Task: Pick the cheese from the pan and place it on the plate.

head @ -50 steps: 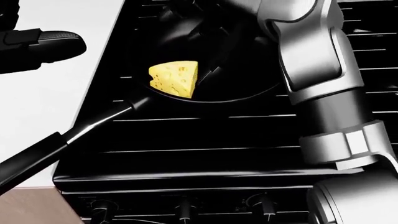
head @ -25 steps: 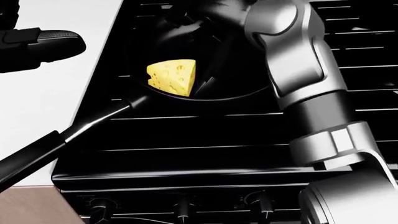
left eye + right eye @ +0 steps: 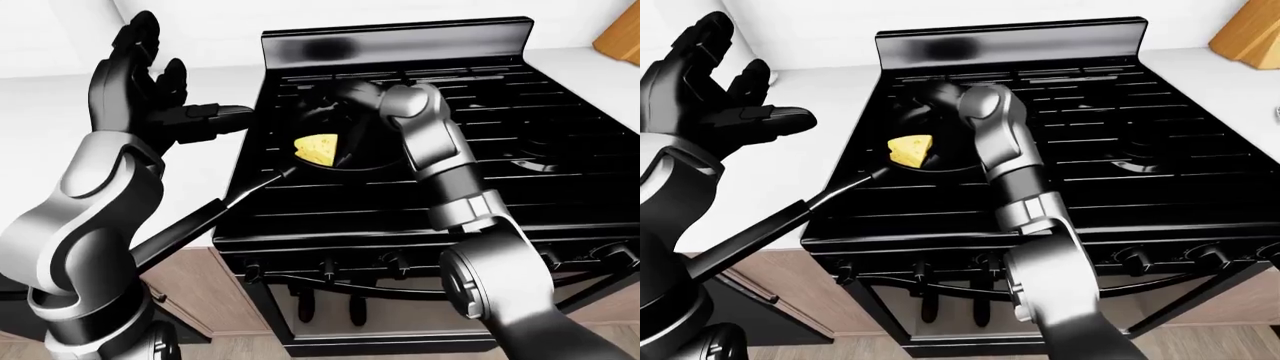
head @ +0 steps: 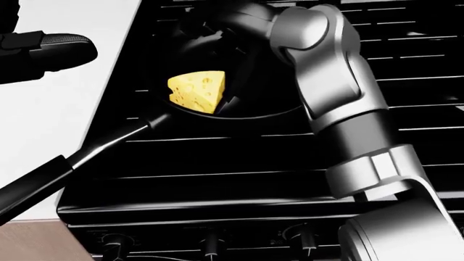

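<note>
A yellow cheese wedge (image 4: 194, 92) lies at the left side of a black pan (image 4: 270, 112) on the black stove (image 3: 500, 172). The pan's long handle (image 3: 200, 217) runs down-left over the counter edge. My right hand (image 3: 348, 124) is black against the dark pan and hard to read. It reaches into the pan above and right of the cheese, one fingertip (image 4: 229, 101) by the wedge's right edge, not closed round it. My left hand (image 3: 165, 101) is raised open over the white counter, left of the pan. No plate shows.
White counter (image 3: 830, 127) lies left of the stove, with wooden cabinet fronts (image 3: 210, 300) below. Control knobs (image 3: 395, 262) line the stove's lower edge. A wooden block (image 3: 1250, 30) stands at the top right.
My right forearm has swung left and further over the pan in the head view. The cheese and pan sit slightly further left, so the camera has shifted a little. The left hand stays put.
</note>
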